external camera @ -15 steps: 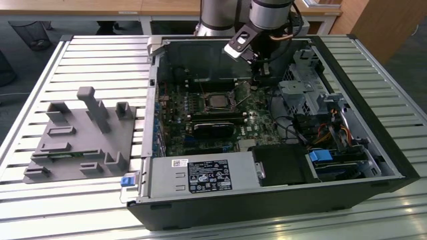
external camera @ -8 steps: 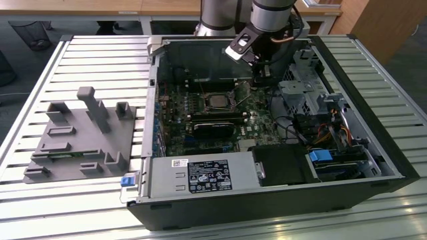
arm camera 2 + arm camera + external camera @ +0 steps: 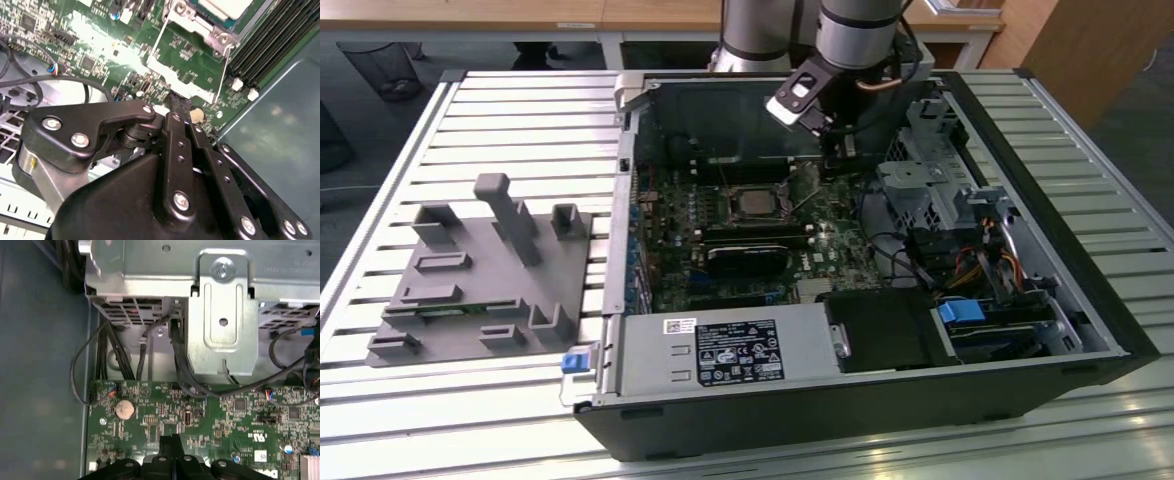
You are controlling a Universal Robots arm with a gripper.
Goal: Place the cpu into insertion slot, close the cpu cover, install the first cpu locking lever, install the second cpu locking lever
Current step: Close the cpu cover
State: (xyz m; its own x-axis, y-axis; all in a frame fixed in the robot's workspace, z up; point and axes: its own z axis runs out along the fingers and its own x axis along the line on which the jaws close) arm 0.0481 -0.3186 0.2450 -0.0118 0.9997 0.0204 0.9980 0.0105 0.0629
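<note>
Small square silver-brown cpu (image 3: 754, 204) seated in silvery-rimmed insertion slot (image 3: 192, 22) on green board (image 3: 210, 410). Thin silvery windowed cpu cover (image 3: 176, 90) appears open. Black gripper (image 3: 180, 106) fingers together, tips at cover edge. Closing and both locking steps apparently left.

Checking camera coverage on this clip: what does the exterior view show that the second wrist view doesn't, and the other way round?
The exterior view adds the grey fixture tray on the slatted table, the labelled power supply box and the drive bays. The second wrist view adds thin wire levers flanking the insertion slot, and the memory slots. Shared: the green board, the cpu seated in the slot, and the shut pincer near it.
</note>
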